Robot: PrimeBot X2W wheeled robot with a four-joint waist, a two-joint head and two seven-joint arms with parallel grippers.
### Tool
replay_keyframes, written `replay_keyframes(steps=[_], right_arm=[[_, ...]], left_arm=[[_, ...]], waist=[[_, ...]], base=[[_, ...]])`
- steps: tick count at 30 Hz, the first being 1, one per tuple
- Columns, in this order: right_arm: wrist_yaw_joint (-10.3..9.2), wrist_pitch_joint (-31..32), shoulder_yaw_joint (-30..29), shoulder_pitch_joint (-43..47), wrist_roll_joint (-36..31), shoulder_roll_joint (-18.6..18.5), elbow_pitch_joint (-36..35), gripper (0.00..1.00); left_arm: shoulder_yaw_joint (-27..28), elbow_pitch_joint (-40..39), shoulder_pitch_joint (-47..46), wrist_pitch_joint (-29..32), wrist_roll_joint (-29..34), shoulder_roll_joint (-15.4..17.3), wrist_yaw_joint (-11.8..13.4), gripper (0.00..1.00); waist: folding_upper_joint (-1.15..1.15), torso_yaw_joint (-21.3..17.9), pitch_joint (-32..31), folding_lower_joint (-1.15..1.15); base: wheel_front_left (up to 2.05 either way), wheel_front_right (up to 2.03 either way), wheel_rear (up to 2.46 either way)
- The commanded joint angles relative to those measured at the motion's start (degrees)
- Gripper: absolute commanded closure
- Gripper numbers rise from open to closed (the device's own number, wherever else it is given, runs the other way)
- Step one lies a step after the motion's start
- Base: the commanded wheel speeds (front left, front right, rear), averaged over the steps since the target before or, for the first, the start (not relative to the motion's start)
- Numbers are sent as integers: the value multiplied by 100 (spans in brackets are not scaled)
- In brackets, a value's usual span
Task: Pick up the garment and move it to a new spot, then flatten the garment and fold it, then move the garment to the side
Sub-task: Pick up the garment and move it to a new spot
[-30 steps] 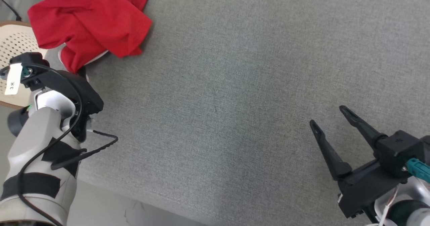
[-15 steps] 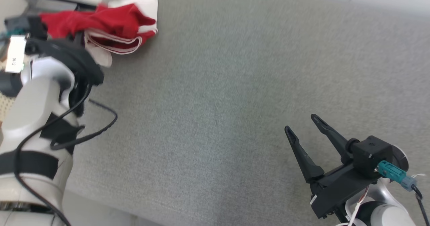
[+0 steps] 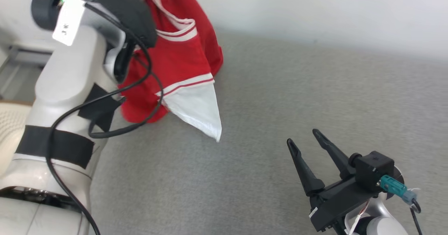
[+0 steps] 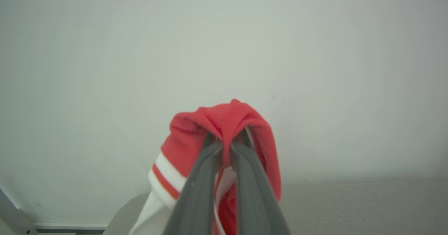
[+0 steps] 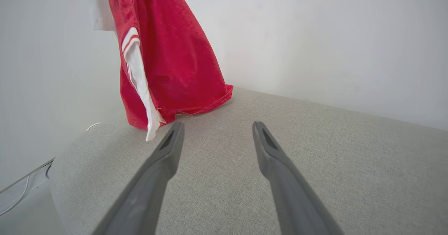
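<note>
The garment is red with white bands and a white panel, and it hangs from high at the upper left of the head view, its lower hem brushing the grey surface. My left gripper is shut on a bunched fold of the garment, lifted up before the pale wall. In the right wrist view the garment dangles at the upper left with its hem on the surface. My right gripper stands open at the lower right, well apart from the cloth, its fingers empty above the surface.
The grey fabric-covered table runs back to a pale wall. Its left corner and edge drop to the floor. A perforated cream basket sits at the far left beside my left arm.
My left arm has risen with the garment, which went from a heap on the surface to hanging full length. The head camera has tilted up, bringing the wall into view.
</note>
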Motion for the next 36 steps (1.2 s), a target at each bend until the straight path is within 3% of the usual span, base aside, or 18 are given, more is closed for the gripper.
replay_keyframes(steps=[1,13,24,30,36], right_arm=[[-2,-69,24,2,60,32,72,0],[-2,-83,62,-40,57,54,132,0],[-2,-122,32,-81,124,54,72,0],[-2,-150,-11,-177,86,54,-36,0],[-2,-151,-8,-345,27,53,-111,0]], left_arm=[[-141,-259,-49,9,91,-5,7,100],[-1127,-2295,238,257,-422,-37,198,100],[-1649,-3587,108,595,-1043,-34,684,100],[-1730,-3400,375,784,-1058,68,1056,100],[-1753,-2429,637,791,-1081,256,1149,100]], waist=[[0,-405,-366,1],[0,-1152,-623,1],[0,-1728,-510,1],[0,-1785,-157,1],[0,-1835,199,1]], base=[[0,0,0],[0,0,0],[0,0,0],[0,0,0],[0,0,0]])
